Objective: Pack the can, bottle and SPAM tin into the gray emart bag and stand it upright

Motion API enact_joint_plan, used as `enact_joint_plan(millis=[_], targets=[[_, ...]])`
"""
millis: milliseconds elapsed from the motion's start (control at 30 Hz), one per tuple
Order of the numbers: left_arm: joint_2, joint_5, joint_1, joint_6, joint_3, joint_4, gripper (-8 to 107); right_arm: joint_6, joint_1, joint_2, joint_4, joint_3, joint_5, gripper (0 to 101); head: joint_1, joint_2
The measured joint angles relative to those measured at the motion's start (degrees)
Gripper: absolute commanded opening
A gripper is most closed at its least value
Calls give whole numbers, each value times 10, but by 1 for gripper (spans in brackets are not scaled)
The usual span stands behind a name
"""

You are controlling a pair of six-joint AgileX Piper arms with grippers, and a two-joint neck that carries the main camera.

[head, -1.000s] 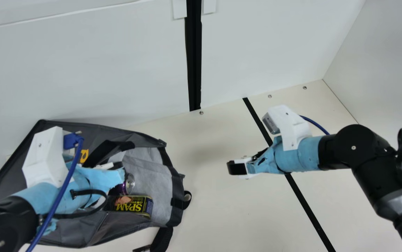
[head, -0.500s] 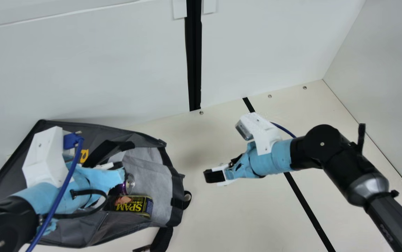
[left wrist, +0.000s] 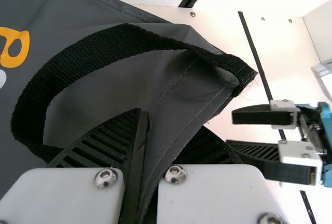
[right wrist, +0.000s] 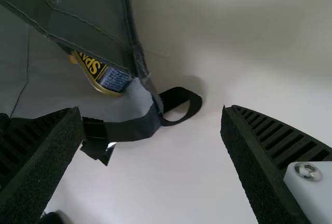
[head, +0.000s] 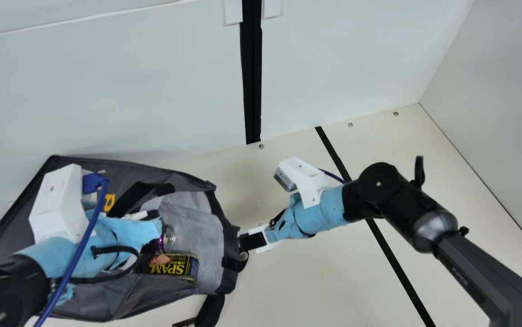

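The gray emart bag [head: 192, 220] lies on its side at the left, its mouth toward the right. Inside, the SPAM tin [head: 172, 267] lies beside the can [head: 168, 238], which is partly covered by my left gripper [head: 154, 217]. In the left wrist view, my left gripper [left wrist: 168, 125] is shut on a fold of the bag [left wrist: 179, 97]. My right gripper [head: 246, 241] is at the bag's mouth. In the right wrist view, my right gripper [right wrist: 151, 112] stands open, with the bag's rim [right wrist: 129, 130] and the SPAM tin [right wrist: 104, 76] beyond it.
A black handle [head: 211, 311] trails off the bag at the near side, and another handle [left wrist: 57, 79] loops beside my left gripper. White walls [head: 333, 54] stand behind and at the right. Bare table [head: 297, 286] lies right of the bag.
My right arm has moved left, bringing its gripper from over the bare table to the bag's mouth. My left arm and the bag have kept still.
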Motion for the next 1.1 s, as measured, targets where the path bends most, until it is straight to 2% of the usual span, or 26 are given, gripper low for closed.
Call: enact_joint_plan(millis=[767, 1100], targets=[[0, 0, 0, 0, 0, 0, -8, -40, 74, 111, 83, -37, 5, 95, 0, -1], [0, 0, 0, 0, 0, 0, -8, -62, 90, 162, 120, -67, 8, 95, 0, 0]])
